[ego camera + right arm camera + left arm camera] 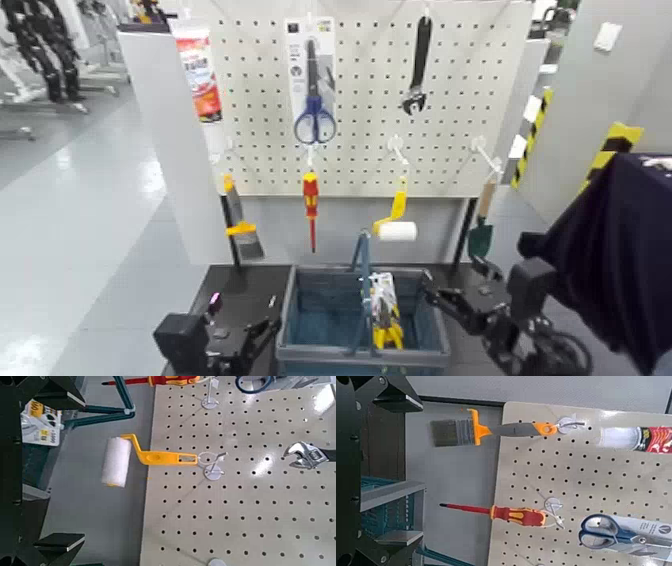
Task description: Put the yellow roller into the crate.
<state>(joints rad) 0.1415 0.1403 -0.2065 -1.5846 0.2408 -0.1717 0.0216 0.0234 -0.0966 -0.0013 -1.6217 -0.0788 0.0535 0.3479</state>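
Note:
The yellow roller (397,218) hangs on a hook of the white pegboard, its white sleeve at the bottom, above the far right of the crate. It also shows in the right wrist view (162,457), still on its hook. The teal-grey crate (292,305) stands on the black table below, hoop handle upright. My right gripper (432,294) is open and empty by the crate's right side, below the roller; in its wrist view (59,467) the jaws stand wide apart. My left gripper (262,336) is open and empty, low by the crate's left side.
The pegboard (450,120) also holds a tube (200,75), scissors (314,110), a wrench (417,70), a yellow-collared brush (240,228), a red-and-yellow screwdriver (311,200) and a trowel (481,230). A packaged tool (383,310) lies in the crate. Dark cloth (620,260) hangs at right.

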